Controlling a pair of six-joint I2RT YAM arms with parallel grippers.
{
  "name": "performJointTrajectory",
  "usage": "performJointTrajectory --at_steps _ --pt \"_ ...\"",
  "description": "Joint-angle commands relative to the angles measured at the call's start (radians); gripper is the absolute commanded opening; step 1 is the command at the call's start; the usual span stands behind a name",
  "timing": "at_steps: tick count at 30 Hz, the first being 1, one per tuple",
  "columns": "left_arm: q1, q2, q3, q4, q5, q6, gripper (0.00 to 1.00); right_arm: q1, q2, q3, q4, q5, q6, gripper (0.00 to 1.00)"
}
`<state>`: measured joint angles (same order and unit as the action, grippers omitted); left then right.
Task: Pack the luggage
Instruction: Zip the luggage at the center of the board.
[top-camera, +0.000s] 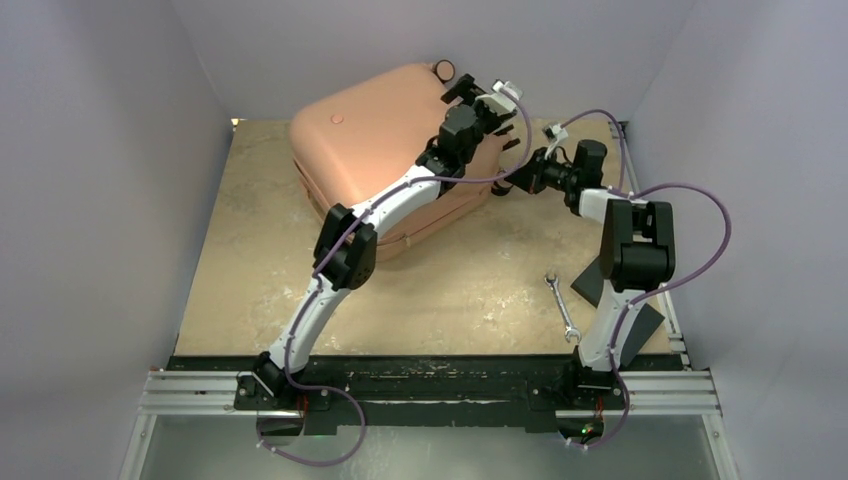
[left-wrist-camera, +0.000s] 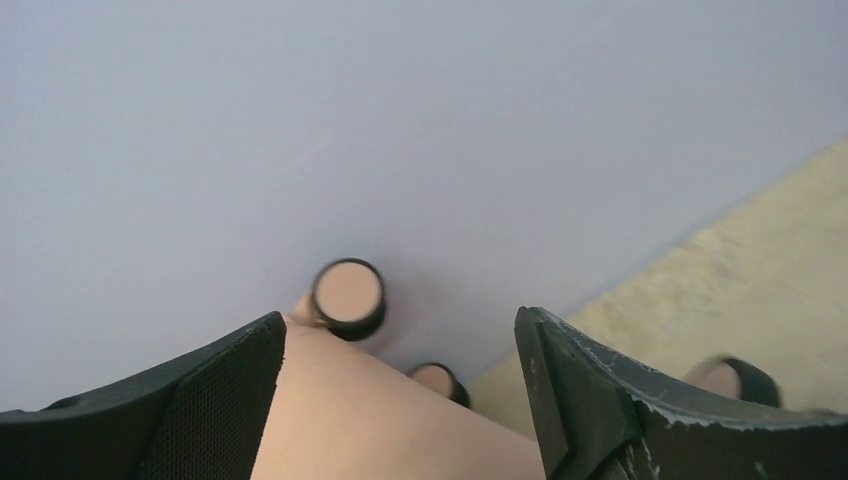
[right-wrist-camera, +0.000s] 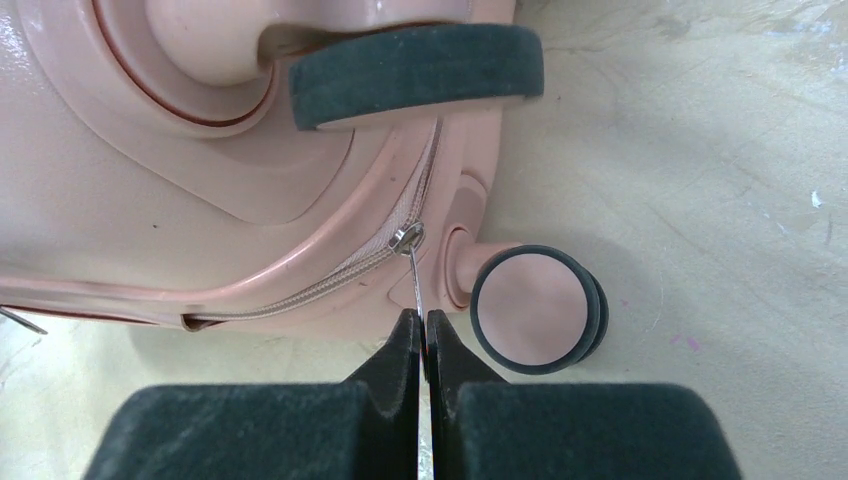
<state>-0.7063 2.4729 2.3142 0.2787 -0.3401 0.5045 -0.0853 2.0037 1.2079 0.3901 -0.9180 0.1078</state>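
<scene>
Carefully: thin grip on the zip

Nearest, the right claw (right-wrist-camera: 424, 335) pinches the slim zipper pull (right-wrist-camera: 411, 268); a crooked tug could slip it free. Beyond, the luggage (top-camera: 370, 130) lies flat on the surface (top-camera: 450, 290), left claw (left-wrist-camera: 400, 325) spread above its far corner.

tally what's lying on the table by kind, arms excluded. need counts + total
Suitcase, pink: 1
Wrench, silver: 1
Black flat pad: at least 1; the right arm crosses it, so the dark patch beyond may be a second
Total: at least 3
</scene>
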Motion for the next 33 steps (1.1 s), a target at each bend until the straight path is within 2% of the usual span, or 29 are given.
performJointTrajectory --at_steps 1,4,10,13,17,21,25,28,33 --pt "0.002 0.092 0.036 0.334 -0.143 0.267 0.85 -0.093 -0.036 -0.045 -0.058 0.159 -0.065 0.0" --pt "-0.005 0.15 0.044 0.511 -0.105 0.435 0.86 -0.09 -0.05 -0.06 -0.049 0.159 -0.069 0.0" --pt "-0.019 0.222 0.088 0.491 0.039 0.512 0.86 -0.084 -0.078 -0.088 -0.053 0.161 -0.1 0.0" --pt "-0.025 0.222 0.088 0.355 0.137 0.531 0.84 -0.083 -0.101 -0.102 -0.068 0.164 -0.138 0.0" --pt "-0.039 0.247 0.133 0.043 0.191 0.635 0.85 -0.083 -0.145 -0.133 -0.084 0.153 -0.172 0.0" --pt "-0.054 0.255 0.096 -0.175 0.137 0.771 0.85 -0.083 -0.198 -0.162 -0.094 0.133 -0.191 0.0" --pt "-0.055 0.215 0.076 -0.404 0.143 0.759 0.76 -0.083 -0.245 -0.189 -0.103 0.119 -0.209 0.0" --pt "-0.056 0.132 -0.011 -0.537 0.203 0.722 0.74 -0.085 -0.263 -0.209 -0.105 0.128 -0.208 0.0" --pt "-0.069 -0.002 -0.133 -0.744 0.332 0.607 0.72 -0.086 -0.259 -0.266 -0.027 0.251 -0.161 0.0"
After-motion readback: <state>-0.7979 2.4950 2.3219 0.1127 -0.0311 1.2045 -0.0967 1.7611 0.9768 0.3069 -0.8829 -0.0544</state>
